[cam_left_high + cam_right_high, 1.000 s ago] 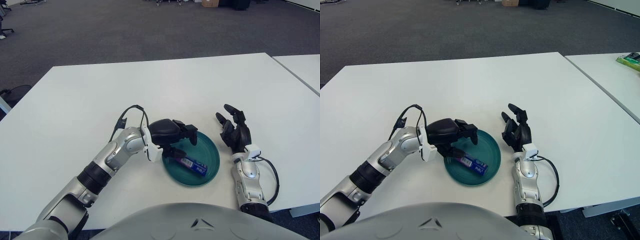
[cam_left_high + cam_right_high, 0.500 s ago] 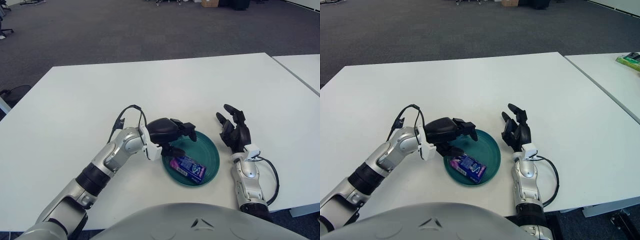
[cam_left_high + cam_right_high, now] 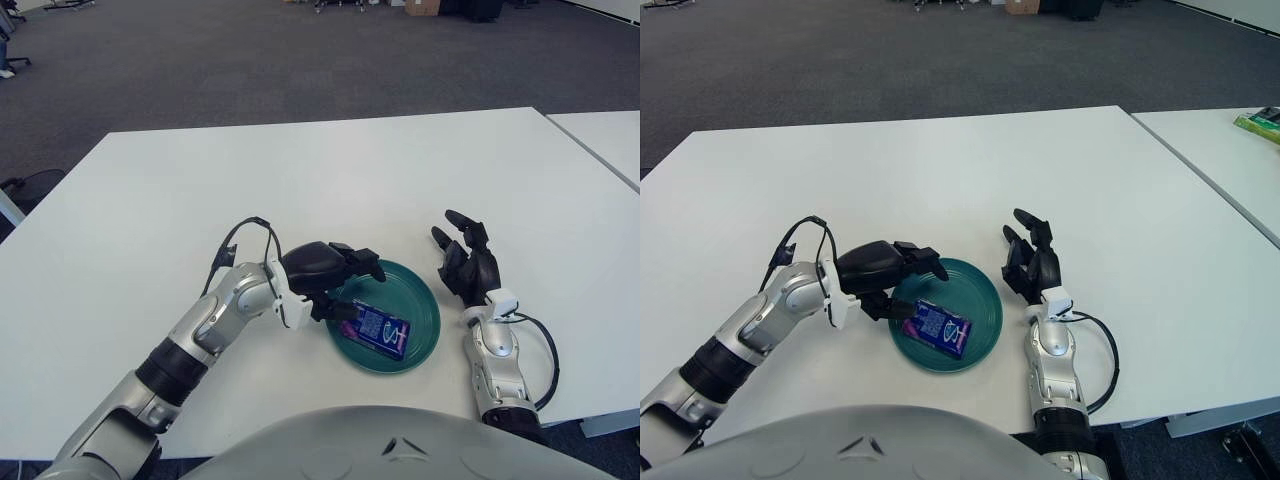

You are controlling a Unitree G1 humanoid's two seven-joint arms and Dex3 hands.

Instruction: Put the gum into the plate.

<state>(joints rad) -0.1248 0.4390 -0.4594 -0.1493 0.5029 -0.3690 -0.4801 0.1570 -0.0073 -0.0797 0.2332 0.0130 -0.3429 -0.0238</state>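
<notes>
Pulled back toward eight o'clock since the earlier frame: left hand [image 3: 325, 272], fingers loosely spread and holding nothing, over the rim of the plate [image 3: 425, 303]. Lay flat inside the plate: gum [image 3: 379, 329], just off the fingertips toward four o'clock, long axis ten to four. Showed idle at the plate's three o'clock: right hand [image 3: 468, 262], fingers spread, farther from the gum.

No legible text on anything
</notes>
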